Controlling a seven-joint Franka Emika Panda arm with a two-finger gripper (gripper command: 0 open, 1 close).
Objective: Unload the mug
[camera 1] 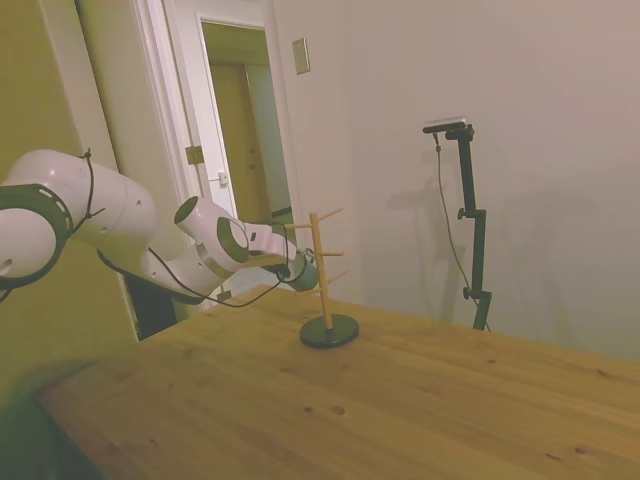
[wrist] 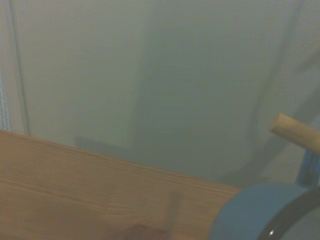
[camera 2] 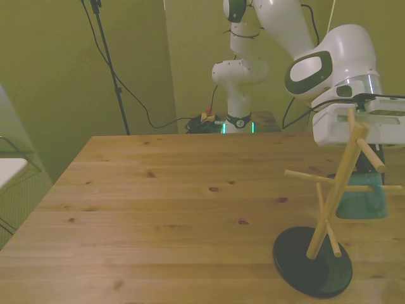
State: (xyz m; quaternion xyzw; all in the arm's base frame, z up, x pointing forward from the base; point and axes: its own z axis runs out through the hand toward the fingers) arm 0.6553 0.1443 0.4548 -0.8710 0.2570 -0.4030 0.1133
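Observation:
The mug (camera 1: 306, 277) is a small green-teal cup held close beside the post of the wooden peg stand (camera 1: 322, 262), level with its lower pegs. My gripper (camera 1: 298, 268) reaches in slanting downward from the side view's left and is shut on the mug. In the front view the mug (camera 2: 361, 204) hangs under the gripper (camera 2: 364, 171), just behind the peg stand (camera 2: 329, 209), and a thin peg crosses in front of its top. The wrist view shows the mug's dark rim (wrist: 272, 227) and one peg tip (wrist: 295, 132) close by.
The stand's round dark base (camera 2: 312, 261) sits near the table's front edge at the front view's right. The wooden table (camera 2: 177, 190) stretches toward the front view's left. A white object (camera 2: 9, 168) stands off the table's left side. Cables run behind the far edge.

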